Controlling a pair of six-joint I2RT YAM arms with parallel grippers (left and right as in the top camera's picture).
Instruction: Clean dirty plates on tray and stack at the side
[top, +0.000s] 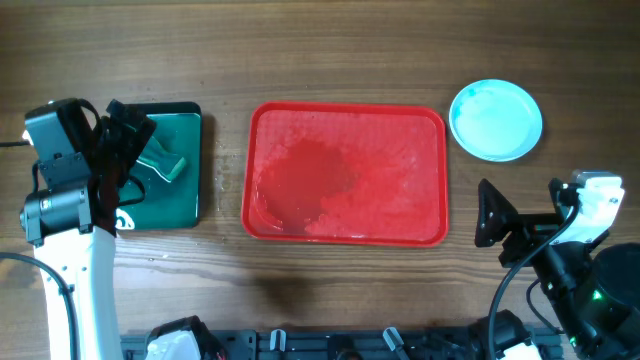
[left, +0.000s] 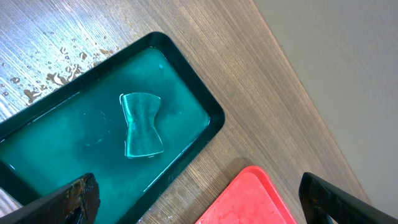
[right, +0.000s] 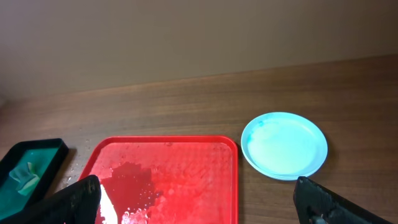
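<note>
From overhead, the large red rectangular plastic tray (top: 400, 170) lies mid-table, wet and streaked, with no plate on it. A round, shallow pale-blue plate (top: 496, 120) sits on the wooden table (top: 330, 50) just off the tray's upper right corner, not touching it. At the left, a small dark green rectangular tray (top: 180, 200) holds a teal sponge (top: 167, 163). The left gripper (top: 122, 160) hangs over it, and the right gripper (top: 495, 215) waits near the red tray's lower right corner.

In the left wrist view the left gripper (left: 199, 193) has its fingers spread wide and carries nothing. The sponge (left: 143, 124) lies flat in the green tray (left: 186, 81), in shallow water, and droplets speckle the wood beside it.

In the right wrist view the right gripper (right: 198, 190) is likewise wide apart and empty. The plate (right: 284, 146) has a teal-blue smear near its upper left edge. A second rim line under its near edge suggests other plates beneath, though I cannot tell how many. The red tray (right: 168, 155) glistens.

The job looks nearly done, and what remains is probably withdrawal. Each arm should lift straight up before swinging away. The left arm should avoid dragging the sponge out, and the right should keep well clear of the plate so the pile is not nudged off-centre.
</note>
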